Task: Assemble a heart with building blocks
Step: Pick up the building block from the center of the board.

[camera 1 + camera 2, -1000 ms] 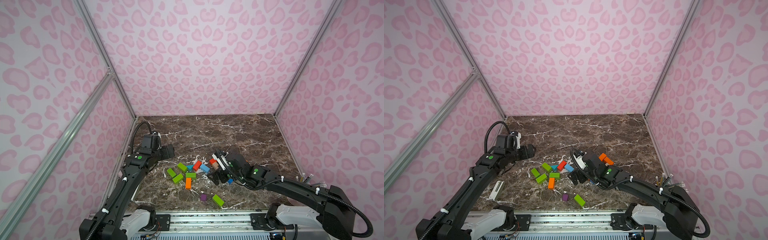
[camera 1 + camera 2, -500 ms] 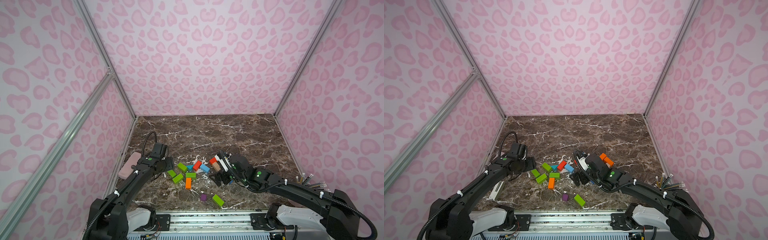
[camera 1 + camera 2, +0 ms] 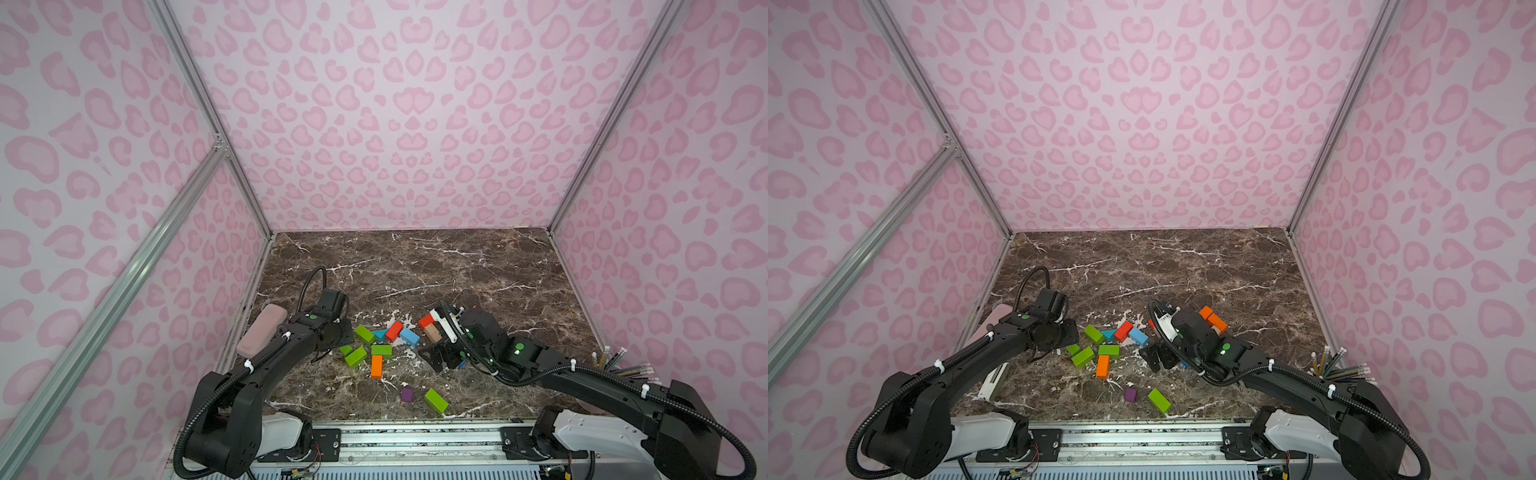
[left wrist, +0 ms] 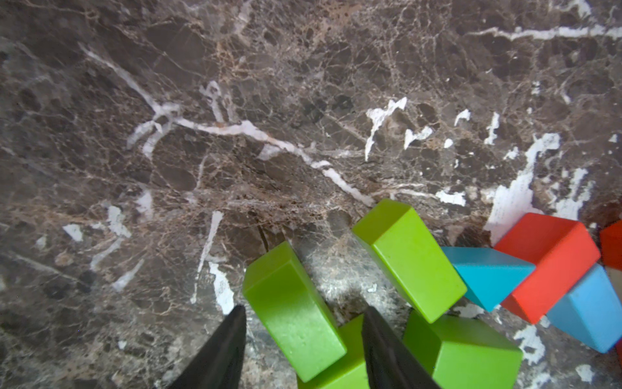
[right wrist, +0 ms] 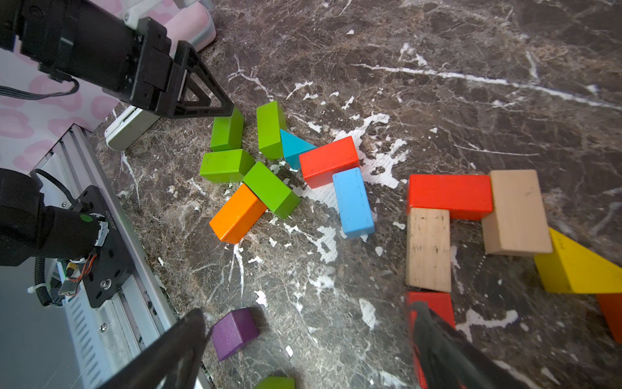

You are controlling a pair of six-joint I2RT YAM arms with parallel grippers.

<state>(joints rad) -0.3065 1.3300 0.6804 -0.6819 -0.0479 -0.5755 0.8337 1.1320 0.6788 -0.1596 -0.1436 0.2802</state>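
Left wrist view: the left fingers [image 4: 225, 347] stand partly open on either side of a green brick [image 4: 292, 310] lying on the tabletop [image 4: 235, 134]. One finger sits at the brick's edge and a sliver of gap shows at the other, so I log no firm hold. Beyond it lie a second green brick [image 4: 410, 259], a teal prism [image 4: 484, 272], a red brick [image 4: 545, 259] and a blue brick [image 4: 592, 310], each touching the next. Right wrist view: the right fingers [image 5: 168, 353] are spread wide with mostly marble between them. A purple cube [image 5: 235, 331] lies just beside one finger, and a red block [image 5: 432, 308] lies partly under the other. This view alone gives me the group by the right arm in full: a long red brick [image 5: 451, 195], two tan bricks [image 5: 427, 249] and a yellow prism [image 5: 572, 266], edges touching. It also shows an orange brick [image 5: 237, 214] end-on against a green one in the middle cluster. In both top views the right arm covers most of that group, though an orange pair [image 3: 1212, 320] behind the wrist shows in a top view. Only the top views show the pencils [image 3: 623, 368] at the right edge, and a lone green brick [image 3: 436, 401] whole, near the front rail. Lettering on the black base plate [image 5: 101, 242] is too small to read.
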